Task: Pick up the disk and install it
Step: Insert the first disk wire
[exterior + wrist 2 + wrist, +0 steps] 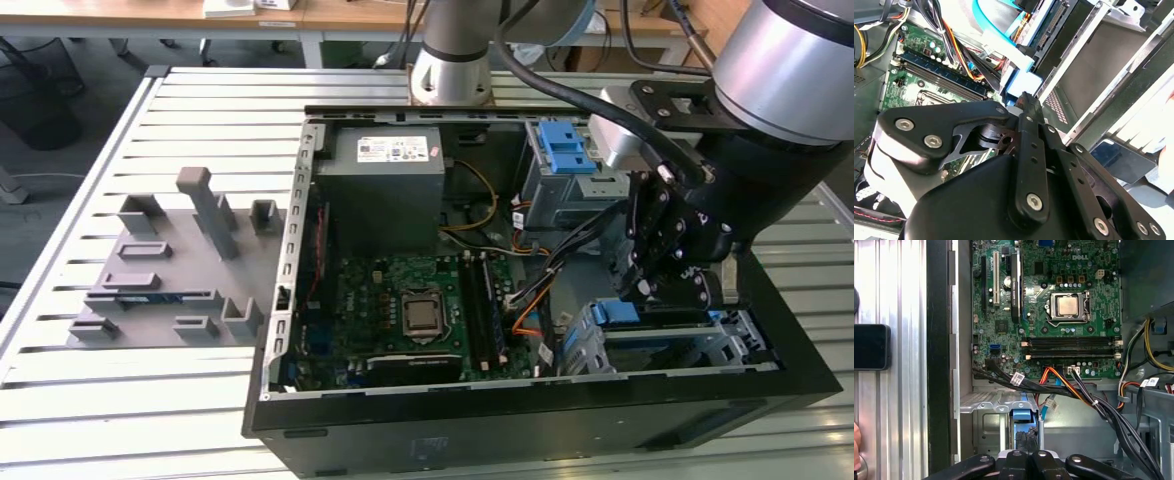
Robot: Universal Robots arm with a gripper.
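Observation:
The disk sits in the drive cage (727, 335) at the front corner of the open computer case, on the exterior view's right. Its blue rail frame end (617, 312) pokes out toward the motherboard. In both wrist views that blue end (1021, 416) (1023, 84) lies just beyond my fingertips. My gripper (671, 296) hangs low over the cage, its fingers (1026, 450) drawn together with no gap showing. The fingertips (1026, 100) reach the blue end. The silver body and label of the disk are hidden inside the cage.
Black, orange and blue cables (1079, 392) cross between the cage and the motherboard (407, 305). A grey power-supply box (387, 165) and a second cage with a blue latch (567, 150) stand at the back. A grey fixture (174, 270) lies on the slatted table (80, 400).

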